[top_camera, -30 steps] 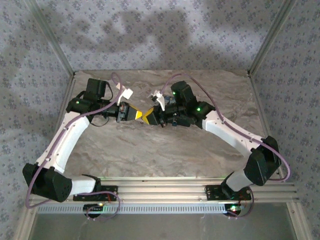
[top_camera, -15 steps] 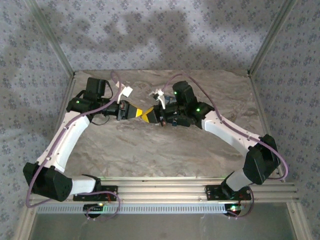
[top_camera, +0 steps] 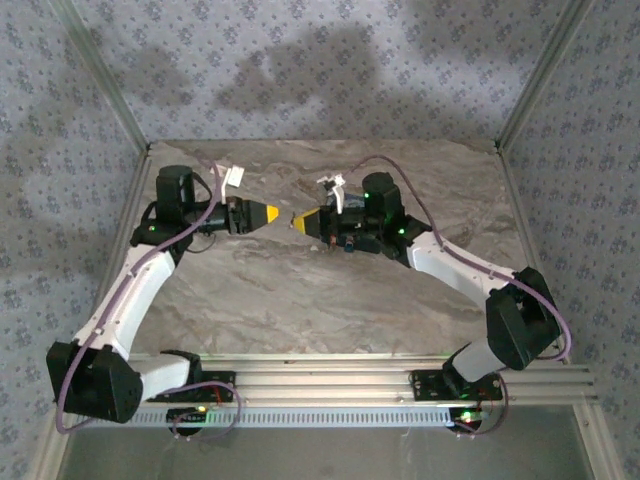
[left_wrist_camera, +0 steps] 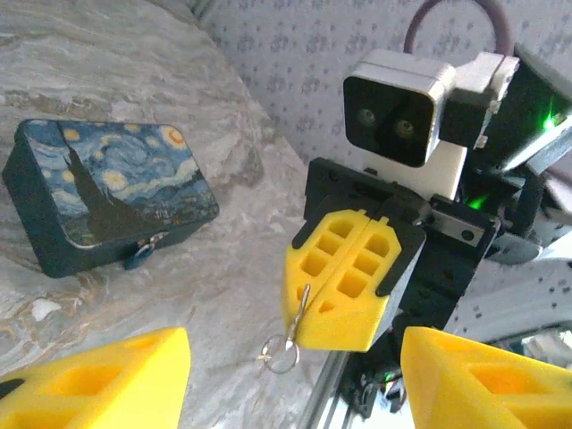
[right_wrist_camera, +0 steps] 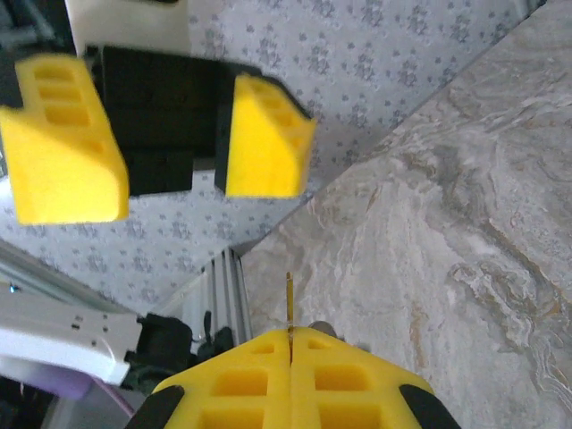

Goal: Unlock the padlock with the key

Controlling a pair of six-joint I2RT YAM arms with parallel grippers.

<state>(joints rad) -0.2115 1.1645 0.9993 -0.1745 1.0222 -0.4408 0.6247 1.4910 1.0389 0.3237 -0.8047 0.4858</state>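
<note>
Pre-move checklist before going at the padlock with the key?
1. key clamped in right gripper: ok, tip sticks out past the fingers.
2. left gripper open: ok.
3. padlock steadied: not ok, it hangs on the clasp of the blue box, no gripper touching it.
4. Key aimed at padlock: not ok, it points toward the left gripper.
5. Keyhole position: cannot tell.

High rear view over table [top_camera: 320, 300]; wrist cameras face-to-face.
</note>
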